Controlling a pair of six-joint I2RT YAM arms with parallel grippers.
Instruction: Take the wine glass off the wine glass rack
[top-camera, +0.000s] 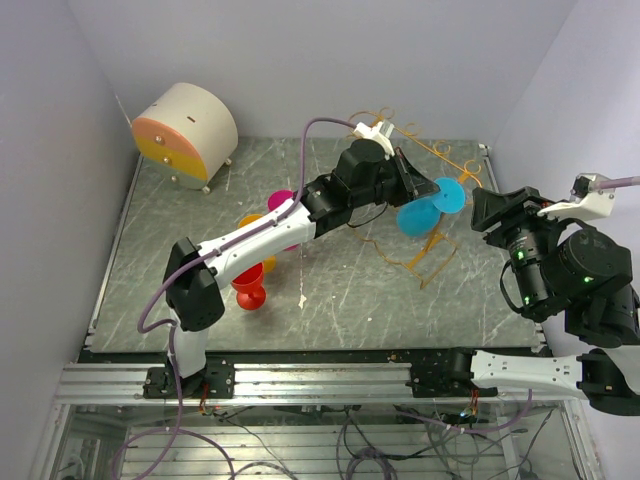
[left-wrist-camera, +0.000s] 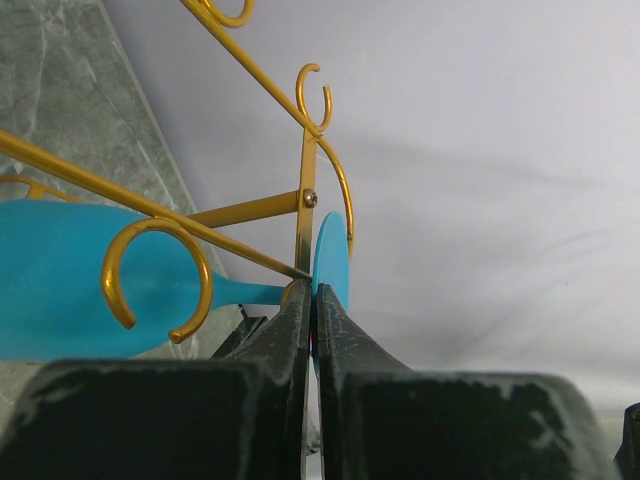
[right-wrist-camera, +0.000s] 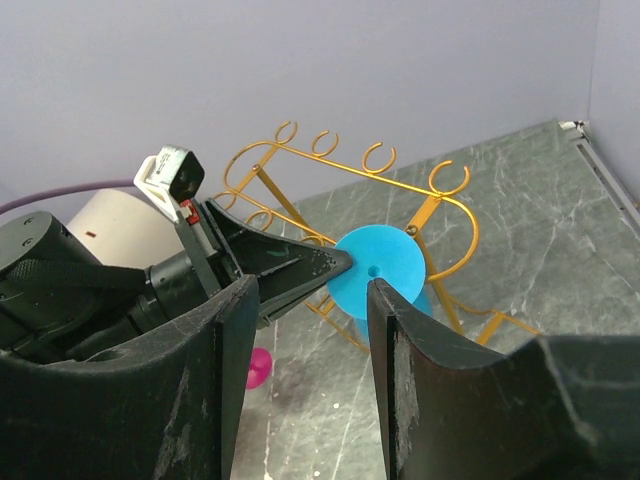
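The blue wine glass (top-camera: 418, 216) is seen right of centre in the top view, lying roughly on its side within the gold wine glass rack (left-wrist-camera: 250, 209), its round foot turned toward the right edge of the frame and its bowl toward the lower left. In the left wrist view the stem (left-wrist-camera: 250, 292) is shown passing beneath a sloping rail, with a curled scroll end hanging in front of the bowl and the foot (left-wrist-camera: 331, 258) set close against an upright; the glass is judged not yet free of the rack. The left gripper (left-wrist-camera: 312, 318) is closed almost fully, its fingers (left-wrist-camera: 285, 335) pinched on the rim of the flat foot, so that only a sliver of gap is left. The right gripper (right-wrist-camera: 312, 292) is part open with nothing in it, at the right of the top view, pointed at the foot from near by. The chief risk is judged to be snagging: if the glass is drawn sideways or upward rather than along the rails, the foot or bowl could be caught on a scroll or the upright, and the light wire rack could be dragged or tipped. Because the grip is taken on the rim of the slim, smooth foot, the glass could also be turned in the jaws by the weight of the bowl and dropped onto the table (top-camera: 360, 290). The right gripper might be struck if the pull is directed toward it.
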